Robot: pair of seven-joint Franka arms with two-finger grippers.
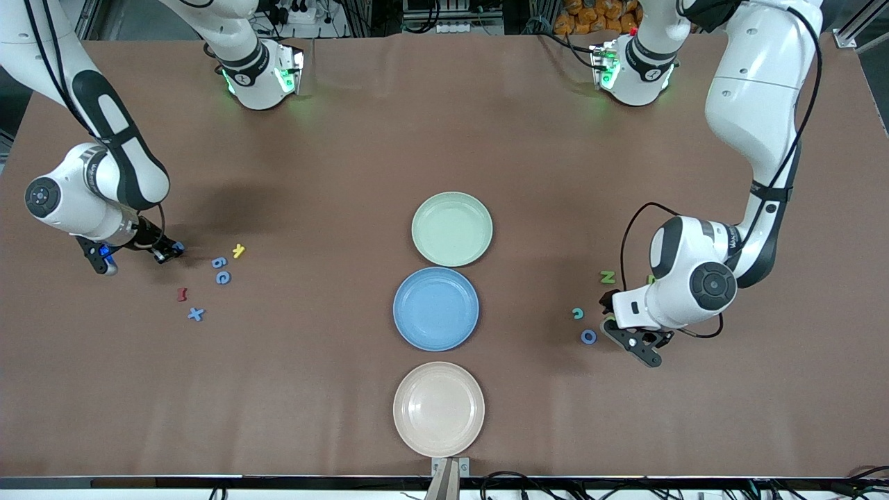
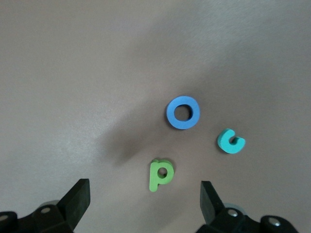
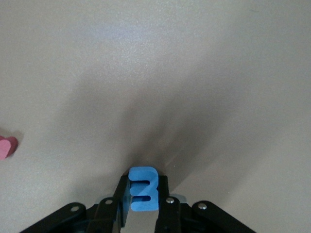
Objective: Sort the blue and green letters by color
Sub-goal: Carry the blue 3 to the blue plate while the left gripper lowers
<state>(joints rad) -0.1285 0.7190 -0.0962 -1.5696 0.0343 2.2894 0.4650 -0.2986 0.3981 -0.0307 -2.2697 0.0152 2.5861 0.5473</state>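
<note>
Two right fingers [image 3: 163,199] pinch the blue letter [image 3: 143,189] between them.

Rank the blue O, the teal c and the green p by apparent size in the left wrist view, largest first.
1. Blue O, widest outline.
2. Green p, taller but slimmer, so close to the O.
3. Teal c, smallest.
All lie flat on the table, so camera nearness hardly matters.

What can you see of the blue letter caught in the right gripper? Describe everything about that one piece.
The blue letter is a small, chunky, mid-blue E-shaped piece with a matte, foam-like look. It lies flat between the fingers of the right gripper, which is shut on its two sides, low over the brown table at the right arm's end. Its lower part is hidden by the gripper, so whether it touches the table cannot be told.
</note>
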